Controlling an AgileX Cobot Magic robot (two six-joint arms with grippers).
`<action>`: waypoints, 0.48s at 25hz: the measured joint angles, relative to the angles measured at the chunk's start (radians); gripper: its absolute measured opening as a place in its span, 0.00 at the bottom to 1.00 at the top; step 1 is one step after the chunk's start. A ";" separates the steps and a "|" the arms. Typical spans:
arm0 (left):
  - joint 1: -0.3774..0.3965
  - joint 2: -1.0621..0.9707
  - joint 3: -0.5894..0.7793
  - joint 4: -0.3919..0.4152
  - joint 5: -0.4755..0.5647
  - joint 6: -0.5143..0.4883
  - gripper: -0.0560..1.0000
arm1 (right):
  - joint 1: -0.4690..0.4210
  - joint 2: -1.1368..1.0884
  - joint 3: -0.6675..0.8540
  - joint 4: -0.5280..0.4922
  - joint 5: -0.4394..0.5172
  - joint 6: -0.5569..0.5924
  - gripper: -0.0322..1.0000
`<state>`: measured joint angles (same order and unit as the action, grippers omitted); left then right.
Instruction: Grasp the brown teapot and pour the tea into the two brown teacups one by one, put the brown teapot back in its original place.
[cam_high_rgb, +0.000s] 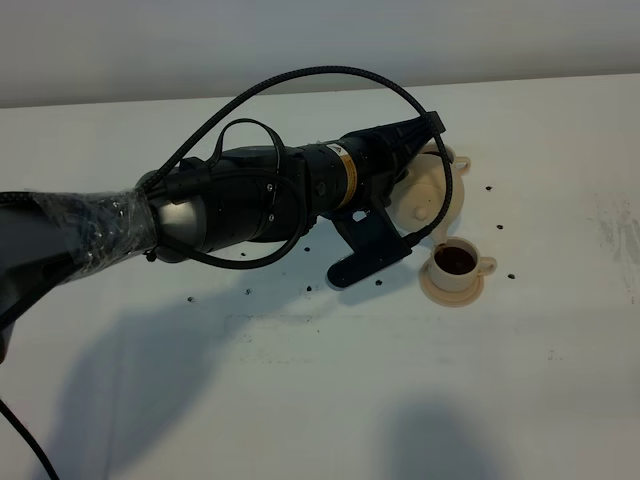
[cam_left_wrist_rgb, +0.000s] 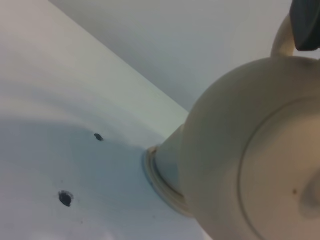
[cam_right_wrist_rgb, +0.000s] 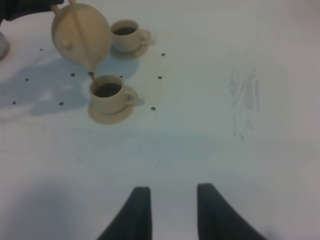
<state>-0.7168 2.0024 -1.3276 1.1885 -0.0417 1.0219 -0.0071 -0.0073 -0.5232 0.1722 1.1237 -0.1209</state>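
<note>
My left gripper (cam_high_rgb: 430, 135) reaches across the table, shut on the loop handle of the brown teapot (cam_high_rgb: 425, 190). One dark finger (cam_left_wrist_rgb: 306, 25) shows at that handle. The teapot (cam_right_wrist_rgb: 81, 32) is held tilted in the air, spout down. A thin brown stream runs from the spout into the nearer teacup (cam_right_wrist_rgb: 106, 94), which stands on its small saucer and holds dark tea. The other teacup (cam_right_wrist_rgb: 126, 35), also dark inside, stands on its saucer just behind the pot. My right gripper (cam_right_wrist_rgb: 172, 205) hovers low over bare table, well short of the cups, open and empty. The original place is out of view.
Small black specks (cam_high_rgb: 498, 226) lie scattered on the white table (cam_high_rgb: 300, 380) around the cups and under my left arm. A faint scuffed patch (cam_right_wrist_rgb: 245, 100) marks the table to the right of the cups. A pale wall rises behind the table's far edge.
</note>
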 joint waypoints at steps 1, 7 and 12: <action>0.000 0.000 0.000 0.000 0.000 0.000 0.14 | 0.000 0.000 0.000 0.000 0.000 0.000 0.25; 0.000 0.000 0.000 0.000 0.000 0.001 0.14 | 0.000 0.000 0.000 0.000 0.000 0.000 0.25; 0.000 0.000 0.000 0.000 0.000 0.002 0.14 | 0.000 0.000 0.000 0.000 0.000 0.000 0.25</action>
<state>-0.7168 2.0024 -1.3276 1.1885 -0.0417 1.0238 -0.0071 -0.0073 -0.5232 0.1722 1.1237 -0.1209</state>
